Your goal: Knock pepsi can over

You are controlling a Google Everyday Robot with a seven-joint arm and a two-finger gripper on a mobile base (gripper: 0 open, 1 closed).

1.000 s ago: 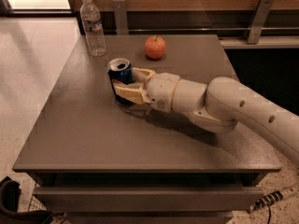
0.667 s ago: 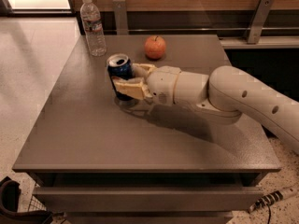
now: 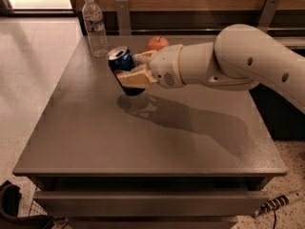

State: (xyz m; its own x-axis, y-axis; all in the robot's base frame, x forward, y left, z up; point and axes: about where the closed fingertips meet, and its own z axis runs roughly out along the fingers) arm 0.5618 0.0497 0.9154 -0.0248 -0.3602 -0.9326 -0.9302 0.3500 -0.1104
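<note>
The dark blue pepsi can (image 3: 122, 64) with a silver top is tilted, its top leaning toward the upper left, and it sits a little above the grey table (image 3: 143, 142), over its own shadow. My gripper (image 3: 128, 67) reaches in from the right and is shut on the can. One tan finger (image 3: 136, 78) lies along its near side and the other (image 3: 144, 56) along its far side. The white arm (image 3: 238, 56) stretches across the right half of the table.
A clear plastic water bottle (image 3: 95, 27) stands upright at the table's far left corner. An orange-red apple (image 3: 158, 43) lies at the far edge behind the gripper. A wooden wall and rail run behind the table. The floor lies to the left.
The can stood upright on the table with the gripper around it. Now it is tilted and raised off the surface in the gripper. The arm has lifted.
</note>
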